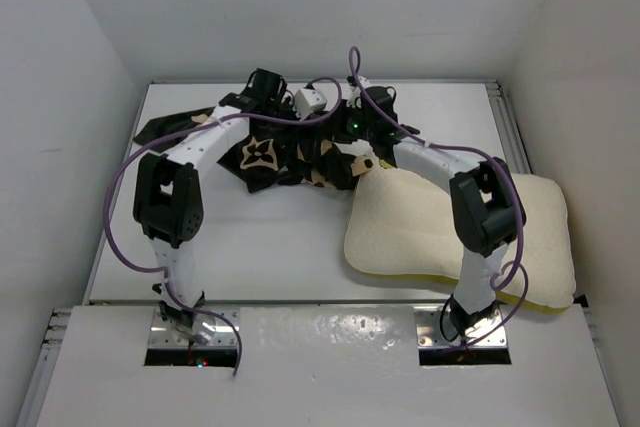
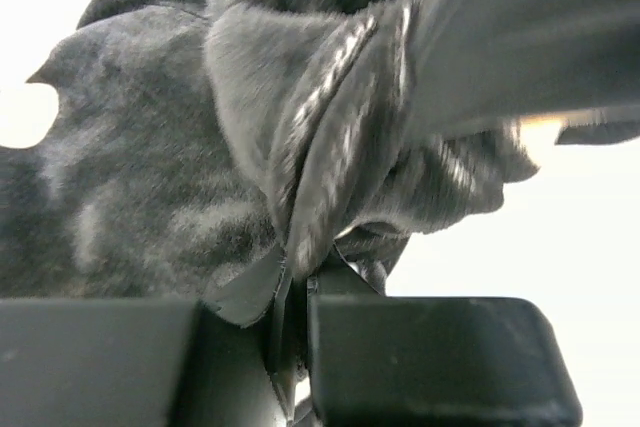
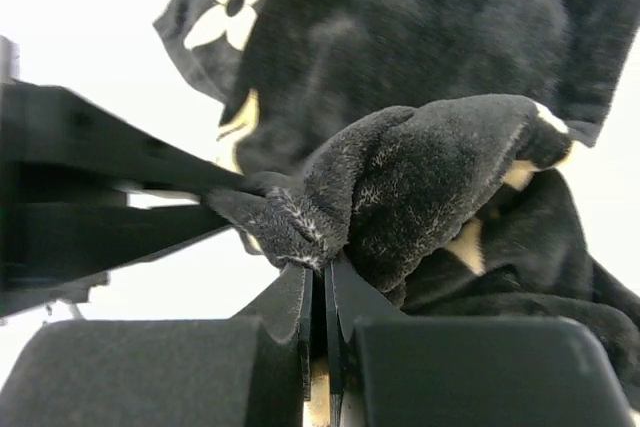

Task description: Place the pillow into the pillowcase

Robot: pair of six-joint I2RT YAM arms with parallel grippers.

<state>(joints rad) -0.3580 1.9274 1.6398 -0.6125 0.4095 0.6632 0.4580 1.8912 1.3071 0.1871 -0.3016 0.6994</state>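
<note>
Black plush pillowcase (image 1: pixel 262 157), just one, lies crumpled at the far side of the counter (image 1: pixel 270 257). The left gripper (image 2: pixel 297 282) is pinched tight on a fold, and the right gripper (image 3: pixel 325 277) likewise. One cream pillow (image 1: pixel 420 232) sits to the right, outside it.

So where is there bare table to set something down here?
Bare: the near strip between the left arm and the pillow, in front of the pillowcase; also the far-right corner behind the pillow. Crowded: far centre, around the bunched pillowcase.
</note>
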